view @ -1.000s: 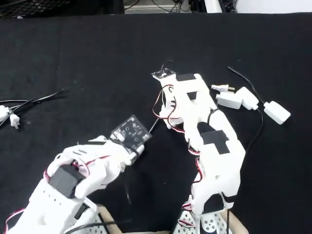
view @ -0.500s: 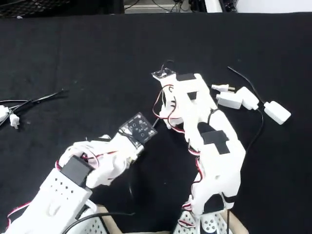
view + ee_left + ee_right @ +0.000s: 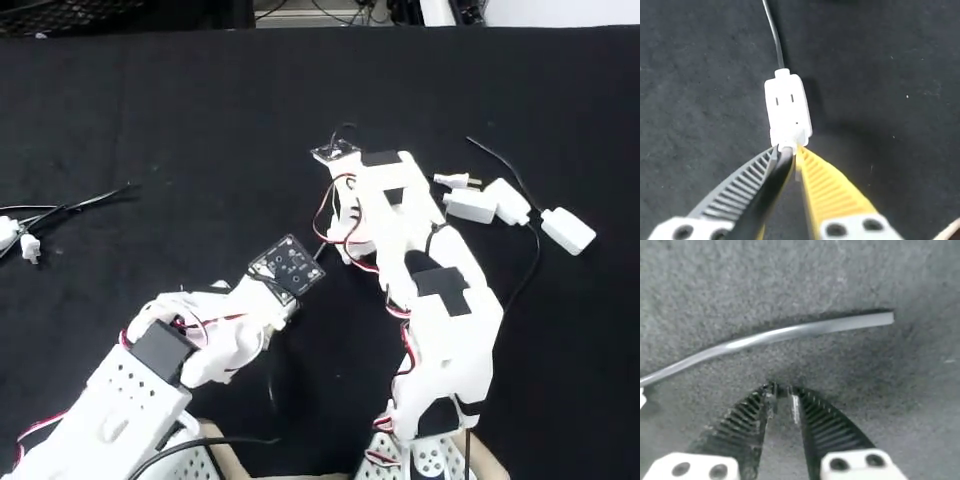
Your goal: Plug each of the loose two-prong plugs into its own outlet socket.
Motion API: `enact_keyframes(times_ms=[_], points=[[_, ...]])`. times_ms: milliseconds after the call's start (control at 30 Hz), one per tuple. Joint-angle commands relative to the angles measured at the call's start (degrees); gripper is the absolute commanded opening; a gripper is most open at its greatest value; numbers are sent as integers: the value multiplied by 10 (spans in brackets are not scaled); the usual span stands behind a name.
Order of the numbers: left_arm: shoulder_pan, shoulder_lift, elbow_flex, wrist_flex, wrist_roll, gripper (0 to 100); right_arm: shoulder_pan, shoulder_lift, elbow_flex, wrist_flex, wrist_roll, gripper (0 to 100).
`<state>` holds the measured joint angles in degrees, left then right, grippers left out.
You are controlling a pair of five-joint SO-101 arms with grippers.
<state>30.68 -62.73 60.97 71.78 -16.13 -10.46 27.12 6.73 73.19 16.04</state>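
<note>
Left gripper (image 3: 786,150) pinches a white plug at the near end of the white two-slot outlet socket block (image 3: 787,105), just ahead of its tips. Right gripper (image 3: 783,396), narrow, is empty beside a grey cable. That shallow grip may let the plug pivot under insertion.

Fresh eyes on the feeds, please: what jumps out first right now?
The left tool pinches a white plug with a black cord, at the end of a white outlet socket over the black table. The right tool, mid-table, is empty, a grey cable lying just ahead of its tips. More white connectors lie to its right.
</note>
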Motion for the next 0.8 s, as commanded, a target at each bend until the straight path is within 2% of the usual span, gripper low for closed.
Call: enact_keyframes(times_ms=[0, 333, 767], points=[[4, 1, 3, -21, 8, 27, 13, -4, -1, -29, -8, 68], [7, 1, 22, -36, 12, 27, 13, -4, -1, -29, -8, 68], [7, 2, 22, 0, 10, 27, 13, -4, -1, -29, -8, 68]])
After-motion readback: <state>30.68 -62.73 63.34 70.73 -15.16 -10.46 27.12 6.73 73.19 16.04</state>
